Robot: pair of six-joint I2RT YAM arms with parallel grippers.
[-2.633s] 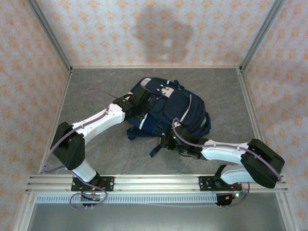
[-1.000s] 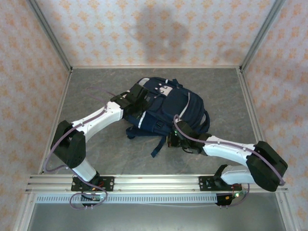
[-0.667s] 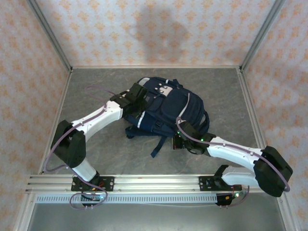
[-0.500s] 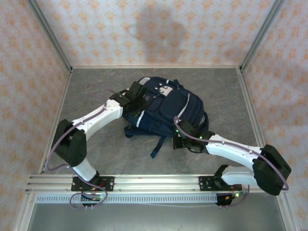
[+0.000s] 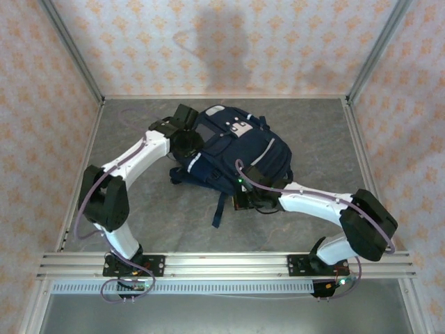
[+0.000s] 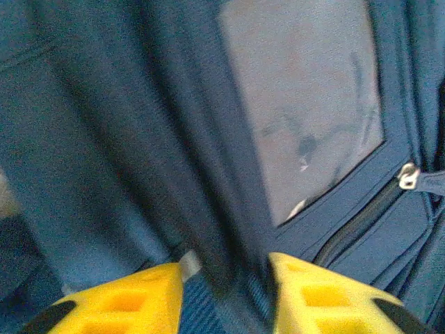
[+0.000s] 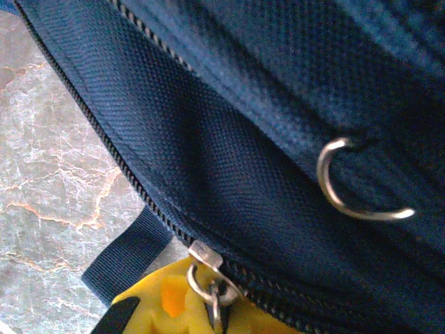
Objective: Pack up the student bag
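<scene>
The left claw (image 5: 186, 139) is positioned at the left side of the bag (image 5: 236, 156), against its fabric. In the left wrist view its yellow fingers (image 6: 139, 303) stand apart, open, with a ridge of navy fabric in the gap. It cannot be told whether they press on the fabric. A grey square panel (image 6: 306, 104) lies beyond the fingers, with a zipper running along its lower edge.

The bag lies in the middle of the grey table (image 5: 139, 209), with its white patch (image 5: 240, 129) toward the far wall. A dark strap (image 5: 220, 209) trails from its near edge onto the table.

The right claw (image 5: 245, 200) is at the near edge of the bag, closed on a metal zipper pull (image 7: 206, 256). A metal ring (image 7: 358, 188) is attached to the fabric nearby.
</scene>
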